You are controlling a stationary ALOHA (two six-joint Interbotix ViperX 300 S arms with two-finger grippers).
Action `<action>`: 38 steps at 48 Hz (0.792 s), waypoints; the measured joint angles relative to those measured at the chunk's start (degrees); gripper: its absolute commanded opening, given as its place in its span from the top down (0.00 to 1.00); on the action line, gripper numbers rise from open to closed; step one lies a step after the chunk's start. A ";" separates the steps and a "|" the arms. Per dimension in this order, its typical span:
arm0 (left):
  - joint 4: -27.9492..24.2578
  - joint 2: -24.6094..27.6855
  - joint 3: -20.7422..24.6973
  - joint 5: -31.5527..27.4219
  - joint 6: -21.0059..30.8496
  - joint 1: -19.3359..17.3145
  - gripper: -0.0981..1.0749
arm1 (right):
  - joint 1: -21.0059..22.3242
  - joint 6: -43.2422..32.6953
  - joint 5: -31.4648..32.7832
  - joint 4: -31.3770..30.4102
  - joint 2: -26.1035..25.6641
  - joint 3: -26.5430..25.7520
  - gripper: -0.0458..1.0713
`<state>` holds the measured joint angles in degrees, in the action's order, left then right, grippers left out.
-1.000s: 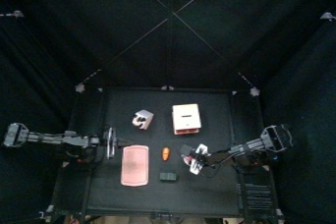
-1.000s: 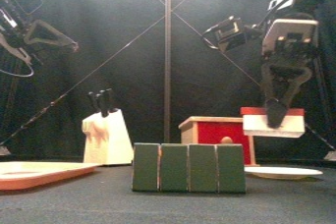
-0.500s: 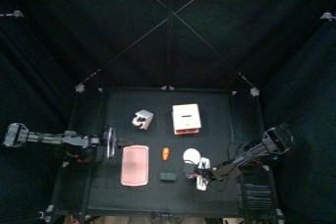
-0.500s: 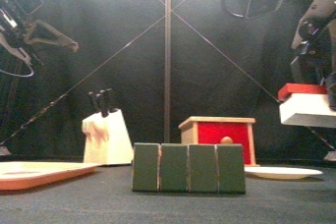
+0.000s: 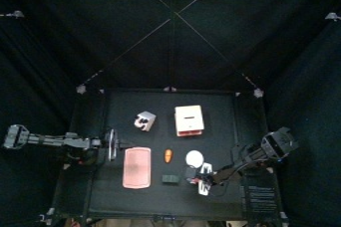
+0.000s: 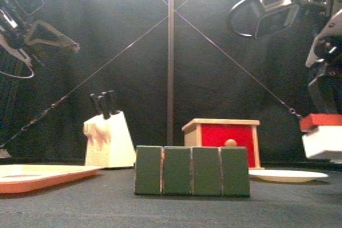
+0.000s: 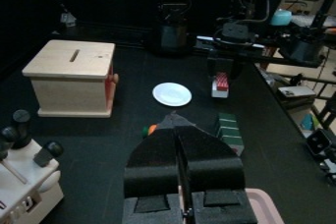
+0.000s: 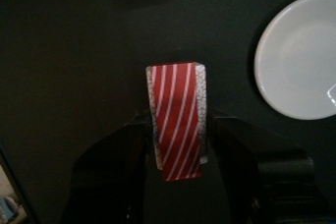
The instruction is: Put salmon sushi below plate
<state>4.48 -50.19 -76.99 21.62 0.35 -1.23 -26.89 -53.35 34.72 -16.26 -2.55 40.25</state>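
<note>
**Salmon sushi in right end effector, held near side of plate**

Right end effector (image 8: 179,130): jaws closed on the salmon sushi (image 8: 179,118), a red-and-white striped block gripped on its two long sides, standing out past the jaw tips. Top view puts the piece (image 5: 204,184) at the near right of the worktop (image 5: 220,112), just on the near side of the plate (image 5: 197,158). Front view shows it (image 6: 322,137) above the surface, not set down.

Left end effector (image 7: 184,159): jaws together, nothing held; arm resting at the left edge of the worktop, beside the pink tray (image 5: 135,167).

Other items: wooden box (image 5: 190,119) and knife block (image 5: 144,120) at the far side, green block (image 5: 172,179) near the middle front, small orange piece (image 5: 168,156) between tray and plate.

Risks, judged from here:
- Piece sits well in from the near edge of the worktop; a release from height could still let it tip or roll.
- Plate rim lies close to the sushi in the wrist view (image 8: 305,56); a descent drifting towards it would land the piece on the plate, not below it.
- Gripped narrowly, the block may twist on opening.
</note>
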 measured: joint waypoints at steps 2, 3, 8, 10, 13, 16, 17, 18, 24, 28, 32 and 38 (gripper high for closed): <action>0.09 0.09 0.00 0.00 -0.09 0.09 0.93 | 0.00 0.00 -0.18 0.18 0.26 0.09 0.41; 0.09 0.09 0.00 0.00 0.00 0.09 0.93 | 0.00 0.09 -0.26 0.26 0.35 0.09 0.39; 0.09 0.09 0.00 0.00 0.00 0.09 0.93 | 0.00 0.00 -0.62 0.62 1.05 0.09 0.33; 0.09 0.09 0.00 0.00 0.00 0.09 0.93 | 0.00 0.00 -0.70 0.70 1.23 0.09 0.31; 0.09 0.00 0.00 0.00 0.00 0.09 0.93 | 0.00 0.00 -0.70 0.79 1.32 0.09 0.27; 0.09 0.09 0.00 0.00 0.00 0.09 0.93 | 0.00 0.00 -0.70 0.88 1.41 0.09 0.23; 0.09 0.09 0.00 0.00 -0.09 0.09 0.93 | 0.00 0.00 -0.70 0.79 1.41 0.09 0.22; 0.09 0.09 0.00 0.00 0.00 0.09 0.93 | 0.00 0.00 -0.70 0.79 1.49 0.09 0.21; 0.09 0.09 0.00 0.00 0.00 0.09 0.93 | 0.00 0.00 -0.70 0.88 1.49 0.09 0.16; 0.09 0.09 0.00 0.00 -0.09 0.09 0.93 | -0.09 -0.09 -0.79 0.88 1.41 0.09 0.14; 0.09 0.09 0.00 0.00 0.00 0.09 0.93 | -0.09 0.00 -0.70 0.79 1.49 0.09 0.13; 0.09 0.09 0.00 0.00 -0.09 0.09 0.93 | -0.26 0.09 -0.70 0.88 1.49 0.09 0.13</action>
<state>4.57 -50.10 -76.99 21.62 0.26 -1.14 -27.16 -53.26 34.01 -15.38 -1.05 40.34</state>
